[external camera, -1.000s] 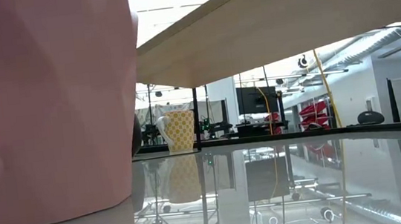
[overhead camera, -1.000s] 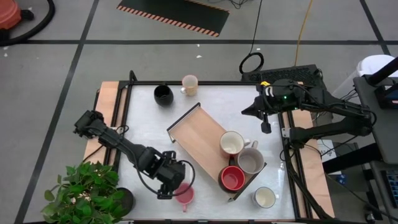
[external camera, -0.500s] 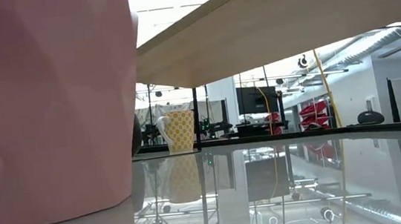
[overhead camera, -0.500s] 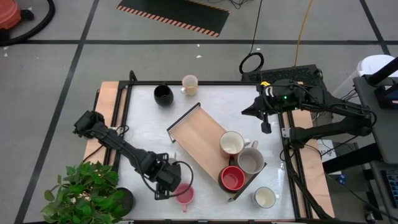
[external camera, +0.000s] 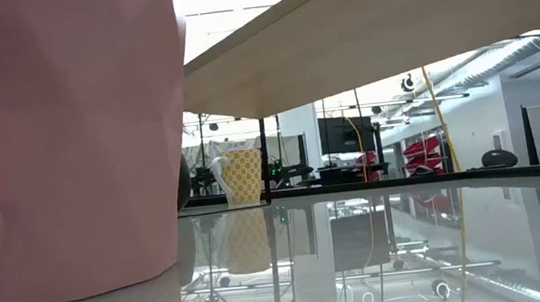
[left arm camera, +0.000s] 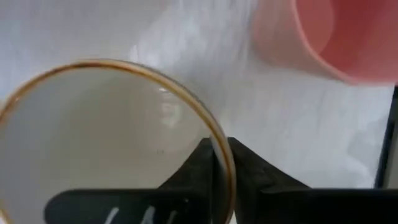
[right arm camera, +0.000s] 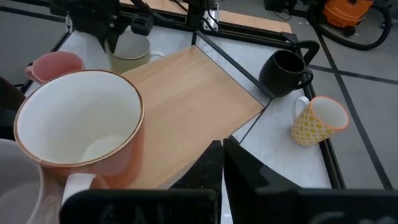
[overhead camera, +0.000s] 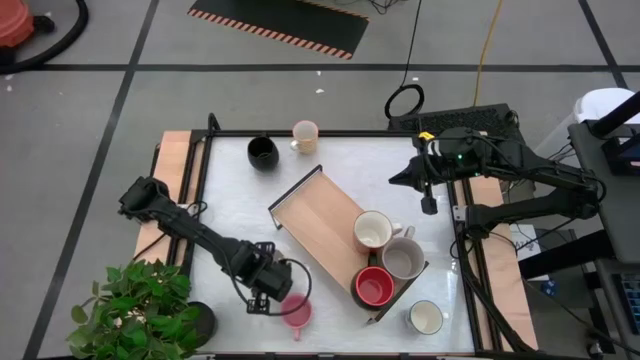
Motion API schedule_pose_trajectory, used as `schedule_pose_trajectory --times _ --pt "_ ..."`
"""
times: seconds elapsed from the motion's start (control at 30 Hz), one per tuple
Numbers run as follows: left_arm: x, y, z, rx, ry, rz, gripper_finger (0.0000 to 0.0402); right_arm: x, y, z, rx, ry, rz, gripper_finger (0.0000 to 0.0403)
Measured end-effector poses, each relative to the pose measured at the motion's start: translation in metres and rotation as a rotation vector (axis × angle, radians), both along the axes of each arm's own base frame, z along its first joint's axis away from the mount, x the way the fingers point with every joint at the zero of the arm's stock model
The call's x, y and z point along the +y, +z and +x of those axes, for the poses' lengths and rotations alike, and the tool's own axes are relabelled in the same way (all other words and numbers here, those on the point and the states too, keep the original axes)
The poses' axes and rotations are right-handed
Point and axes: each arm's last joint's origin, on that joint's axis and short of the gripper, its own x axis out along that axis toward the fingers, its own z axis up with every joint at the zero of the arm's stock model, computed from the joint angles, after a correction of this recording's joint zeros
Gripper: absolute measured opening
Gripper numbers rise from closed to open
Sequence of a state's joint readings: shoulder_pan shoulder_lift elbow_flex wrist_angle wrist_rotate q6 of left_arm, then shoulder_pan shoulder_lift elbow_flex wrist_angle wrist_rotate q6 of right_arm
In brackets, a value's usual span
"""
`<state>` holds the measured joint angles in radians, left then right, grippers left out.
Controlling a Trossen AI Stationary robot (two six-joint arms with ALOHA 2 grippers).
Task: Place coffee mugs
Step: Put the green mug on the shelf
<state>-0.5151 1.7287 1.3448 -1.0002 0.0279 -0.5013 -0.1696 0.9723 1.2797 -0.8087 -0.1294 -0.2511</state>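
From above, the left hand [overhead camera: 262, 296] is low on the white desk [overhead camera: 340, 160], pinching the rim of a cream mug [overhead camera: 267, 291] just beside a pink mug [overhead camera: 296, 312]. The long wooden tray [overhead camera: 325, 215] lies slanted down and to the right, with three mugs at its near end. The right hand [overhead camera: 428, 203] waits by the desk's right edge, fingers together, holding nothing. From the left wrist, the fingers [left arm camera: 245, 180] squeeze the cream mug's rim [left arm camera: 214, 146]. The shiny desk looks slippery.

Bright even light; glossy table [external camera: 382, 260] mirrors the room; left wrist view blurred.
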Motion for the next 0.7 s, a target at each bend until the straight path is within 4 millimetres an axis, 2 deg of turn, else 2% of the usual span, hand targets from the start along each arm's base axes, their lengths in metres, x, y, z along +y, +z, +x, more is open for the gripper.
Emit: schedule_pose_trajectory --times 0.13,0.4,0.6,0.7 --pt "0.001 0.020 0.004 -0.005 -0.025 -0.034 0.0027 0.000 -0.001 -0.001 0.012 -0.002 0.000 0.0000" --pt "0.007 0.088 0.002 -0.065 -0.130 -0.036 0.0027 -0.007 -0.003 -0.004 0.043 -0.029 -0.019 0.0000" --pt "0.006 0.142 -0.003 -0.205 -0.311 -0.060 0.0027 -0.011 -0.004 -0.007 0.050 -0.056 -0.013 0.0000" --pt "0.015 0.163 -0.005 -0.257 -0.326 -0.037 0.0027 -0.011 -0.004 -0.007 0.053 -0.062 -0.010 0.0000"
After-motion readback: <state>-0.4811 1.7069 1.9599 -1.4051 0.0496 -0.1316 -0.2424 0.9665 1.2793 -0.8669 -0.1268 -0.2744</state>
